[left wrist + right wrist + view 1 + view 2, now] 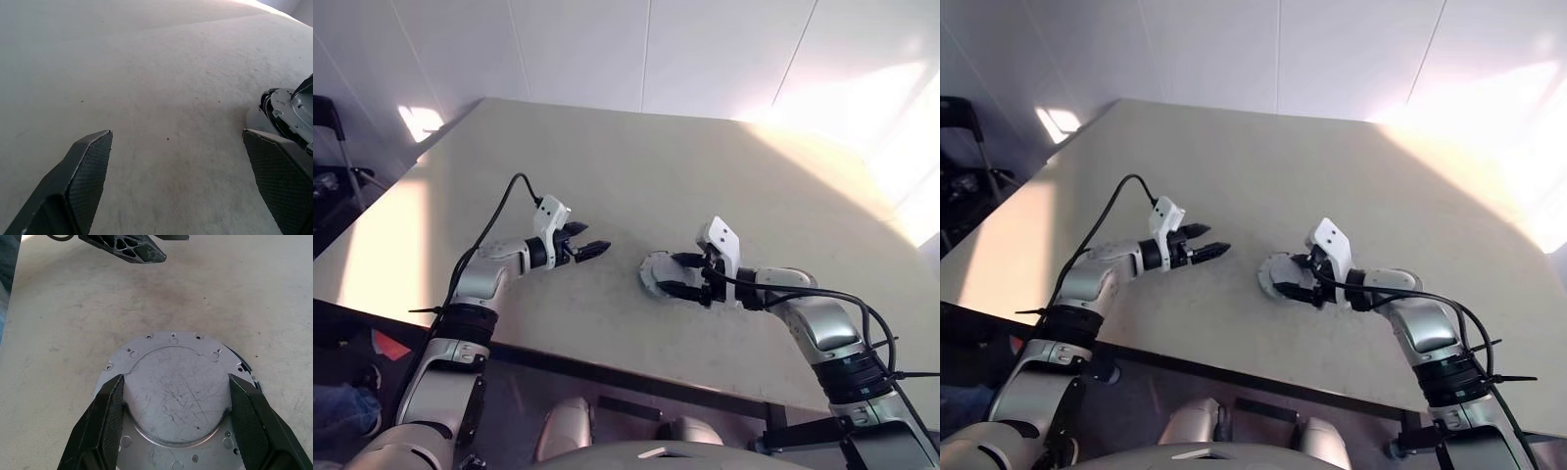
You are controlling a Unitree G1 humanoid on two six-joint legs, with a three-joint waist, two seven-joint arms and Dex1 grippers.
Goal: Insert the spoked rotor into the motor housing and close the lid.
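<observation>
Right claw (pixel 168 423) straddles the lid (pixel 176 391), one finger at each side of the raised, scratched centre; fingers look spread around it, and I cannot tell whether they touch. The lid lies on the motor housing on the desk (pixel 636 186), right of centre, near the front edge, a black rim showing beneath it on one side. Left claw (pixel 585 243) hangs spread wide over bare desk, just left of the lid, pointing right toward it, gripping nothing.

Both arms reach inward — left gripper (pixel 590 242) spread, right gripper (pixel 680 274) parted.
</observation>
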